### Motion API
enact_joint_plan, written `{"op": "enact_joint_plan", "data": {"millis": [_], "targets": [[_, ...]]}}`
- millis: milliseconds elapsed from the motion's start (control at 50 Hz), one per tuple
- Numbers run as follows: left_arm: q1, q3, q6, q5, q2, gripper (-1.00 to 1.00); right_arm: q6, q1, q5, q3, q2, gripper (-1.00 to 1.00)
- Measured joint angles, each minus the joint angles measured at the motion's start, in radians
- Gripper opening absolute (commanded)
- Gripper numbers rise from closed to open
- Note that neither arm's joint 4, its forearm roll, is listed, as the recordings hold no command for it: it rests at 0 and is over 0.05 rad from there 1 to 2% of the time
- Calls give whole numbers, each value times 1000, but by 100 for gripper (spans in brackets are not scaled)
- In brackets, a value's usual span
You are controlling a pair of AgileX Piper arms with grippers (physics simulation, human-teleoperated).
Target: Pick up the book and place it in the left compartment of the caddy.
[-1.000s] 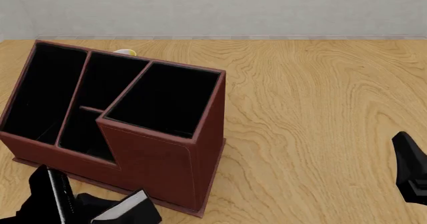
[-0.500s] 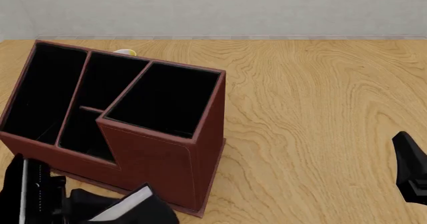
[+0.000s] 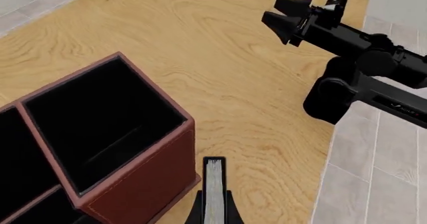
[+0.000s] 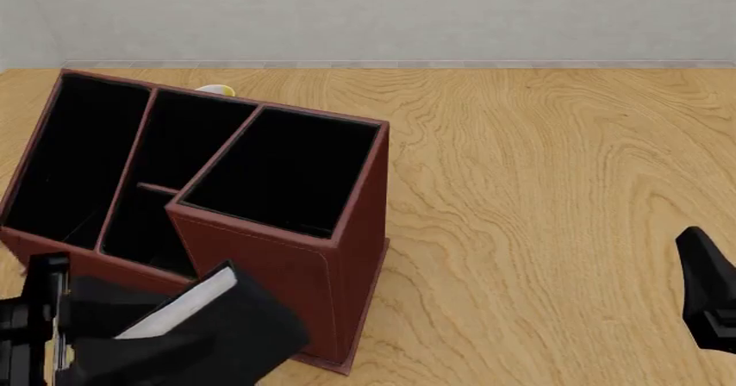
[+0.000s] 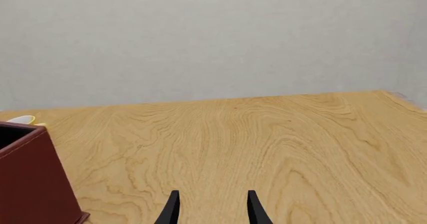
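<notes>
The caddy (image 4: 282, 274), a reddish-brown box with a black inside, stands on the left half of the table. Its left compartment (image 4: 69, 153) is the long slot at the far left. The book (image 4: 184, 307), black with white page edges, hangs in front of the caddy's near wall, and my left gripper (image 3: 213, 206) is shut on it. In the left wrist view the book (image 3: 213, 184) shows edge-on beside the caddy's tall section (image 3: 133, 184). My right gripper (image 5: 212, 211) is open and holds nothing. It stays low at the right edge (image 4: 707, 287), far from the caddy.
A small yellow and white object (image 4: 215, 90) sits just behind the caddy. Bare wooden table (image 4: 540, 188) spreads to the right of the caddy. Tiled floor (image 3: 373, 174) lies past the table's edge in the left wrist view.
My left arm has lifted the book up, so it now overlaps the caddy's near wall. The right arm and the caddy have not moved.
</notes>
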Motion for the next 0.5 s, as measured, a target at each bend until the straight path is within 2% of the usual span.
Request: {"op": "enact_joint_plan", "data": {"millis": [500], "targets": [[41, -211, 88, 108, -19, -100, 4, -2, -6, 1, 7, 100]]}}
